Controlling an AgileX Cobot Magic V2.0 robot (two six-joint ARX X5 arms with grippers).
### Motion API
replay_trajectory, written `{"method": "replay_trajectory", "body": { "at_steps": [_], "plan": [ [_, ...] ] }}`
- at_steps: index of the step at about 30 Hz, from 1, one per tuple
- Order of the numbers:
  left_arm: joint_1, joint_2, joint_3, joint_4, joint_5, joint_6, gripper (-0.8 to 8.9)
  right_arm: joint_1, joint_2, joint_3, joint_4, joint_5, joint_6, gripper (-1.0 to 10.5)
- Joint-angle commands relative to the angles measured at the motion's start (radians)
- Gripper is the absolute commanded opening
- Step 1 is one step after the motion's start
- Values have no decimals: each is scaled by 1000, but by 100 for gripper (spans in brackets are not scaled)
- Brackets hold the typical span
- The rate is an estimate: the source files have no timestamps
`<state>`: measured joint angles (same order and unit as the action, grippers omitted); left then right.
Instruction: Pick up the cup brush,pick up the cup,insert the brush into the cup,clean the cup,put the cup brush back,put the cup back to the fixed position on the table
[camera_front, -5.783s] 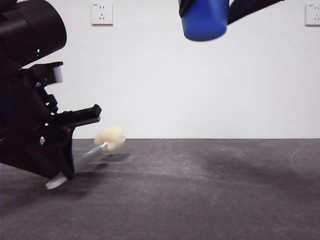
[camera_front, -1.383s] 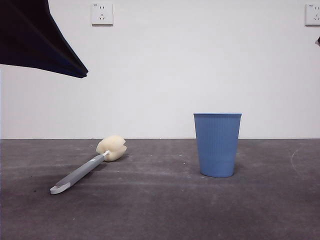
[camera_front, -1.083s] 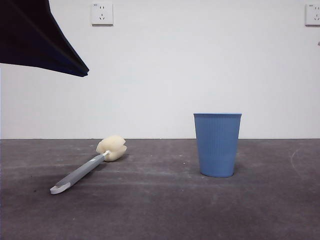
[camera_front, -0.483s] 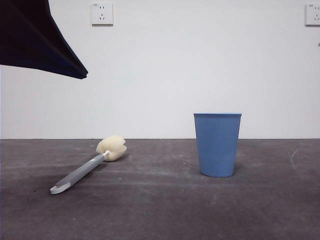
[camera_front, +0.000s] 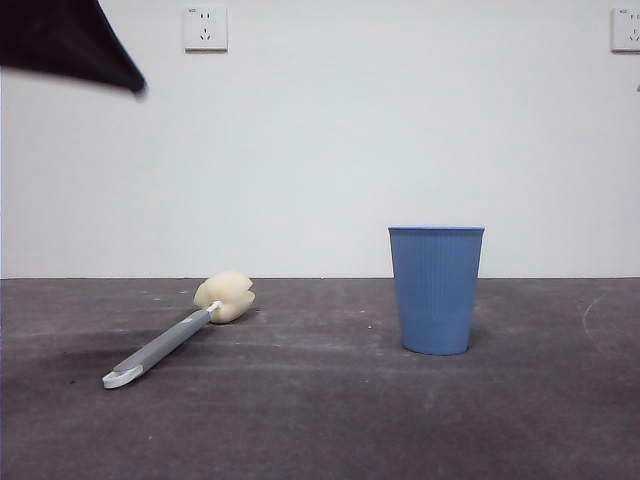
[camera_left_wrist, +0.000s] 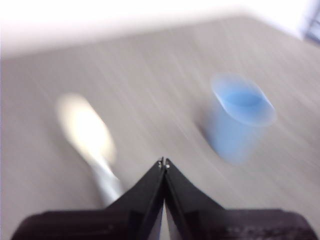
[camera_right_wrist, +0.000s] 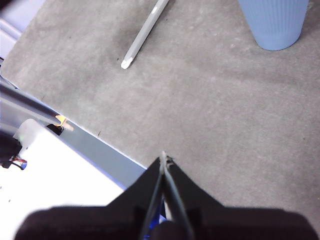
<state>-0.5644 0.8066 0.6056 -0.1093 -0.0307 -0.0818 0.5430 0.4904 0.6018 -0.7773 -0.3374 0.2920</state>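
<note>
Against the white wall, your table (camera_front: 320, 420) carries the cup brush (camera_front: 180, 325) lying flat and the cup (camera_front: 436, 290) upright, well apart; both the left gripper (camera_left_wrist: 163, 165) and right gripper (camera_right_wrist: 163, 157) are clenched empty, so the task looks finished.

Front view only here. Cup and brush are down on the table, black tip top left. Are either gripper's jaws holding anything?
Observer: No. The left gripper is shut on nothing, up above the table.
Operator: And the right one?
Observer: The right gripper is shut too, empty, near the table's edge.
Operator: Anything inside the cup?
Observer: The left wrist view looks down into the cup; blurred, but only blue shows.
Operator: Brush clear of the cup?
Observer: Yes, the brush lies apart from it.
</note>
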Motion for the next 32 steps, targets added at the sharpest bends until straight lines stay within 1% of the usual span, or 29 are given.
{"method": "replay_trajectory", "body": {
  "at_steps": [1,3,7,9,12,14,16,19,22,26,29,32],
  "plan": [
    [81,-65,-13,46,-12,220,-4,2,-2,-4,5,4,5,4],
    [167,-111,-20,50,-5,235,-4,2,-2,-4,5,4,5,4],
    [360,-229,-73,57,63,241,-4,2,-2,-4,5,3,5,4],
    [433,-296,-119,61,61,243,-4,2,-2,-4,5,3,5,4],
    [517,-384,-210,85,60,244,-4,2,-2,-4,5,3,5,4],
    [555,-437,-272,87,61,242,-4,2,-2,-4,5,3,5,4],
    [581,-492,-347,87,64,230,-4,2,-2,-4,5,3,5,4],
    [587,-560,-441,86,64,213,-4,2,-2,-4,5,3,5,4],
    [587,-613,-514,85,64,187,-4,2,-2,-4,5,3,5,4],
    [587,-669,-569,53,63,155,-4,2,-2,-4,5,3,5,4],
    [587,-708,-586,-9,64,152,-4,2,-2,-4,5,3,5,4],
    [587,-752,-586,-109,64,152,-4,2,-2,-4,5,4,5,4]
  ]
}}
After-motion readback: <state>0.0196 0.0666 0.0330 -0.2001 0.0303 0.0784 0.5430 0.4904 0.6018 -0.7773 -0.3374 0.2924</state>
